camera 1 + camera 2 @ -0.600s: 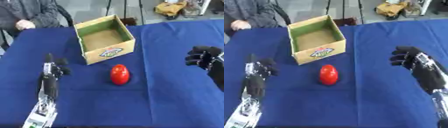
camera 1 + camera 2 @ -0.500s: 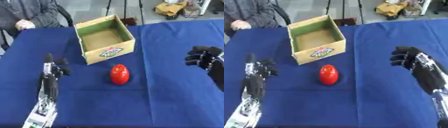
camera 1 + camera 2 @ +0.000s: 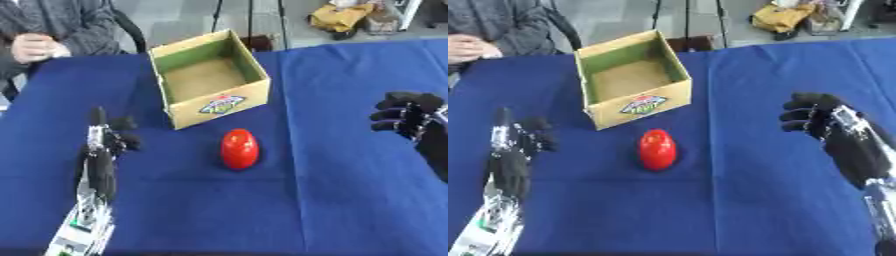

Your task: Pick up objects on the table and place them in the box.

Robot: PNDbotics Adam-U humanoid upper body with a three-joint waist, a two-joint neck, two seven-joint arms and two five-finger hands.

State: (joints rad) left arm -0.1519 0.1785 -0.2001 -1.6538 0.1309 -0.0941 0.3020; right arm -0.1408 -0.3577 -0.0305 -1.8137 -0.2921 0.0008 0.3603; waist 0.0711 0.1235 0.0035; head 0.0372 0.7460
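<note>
Right hand (image 3: 820, 120): over the right part of the desk (image 3: 737, 200), fingers spread, open, holding nothing and touching no object. Its black and silver forearm runs down toward the lower right corner and is cut off by the edge in both views; in the left eye view only the hand and a short part of the wrist show. The hand hangs well above the cloth.

Left hand (image 3: 109, 142): near the left edge of the desk, fingers partly bent and pointing mostly right, toward the middle of the desk, released, holding nothing. Its thin arm, black above and silver and white lower down, leads to the lower left corner, where it is cut off. The fingertips are dark against the dark cloth and hard to separate.

Red object (image 3: 240, 148): egg-shaped, glossy, standing upright on the blue cloth near the middle of the desk, between the two hands and well apart from both. It lies just in front of the box, not touching it.

Box (image 3: 219, 104): open cardboard, green inside walls, brown floor with nothing in it, a coloured label on the near wall; the label's wording cannot be read. It stands turned slightly askew on the far half of the desk.
</note>
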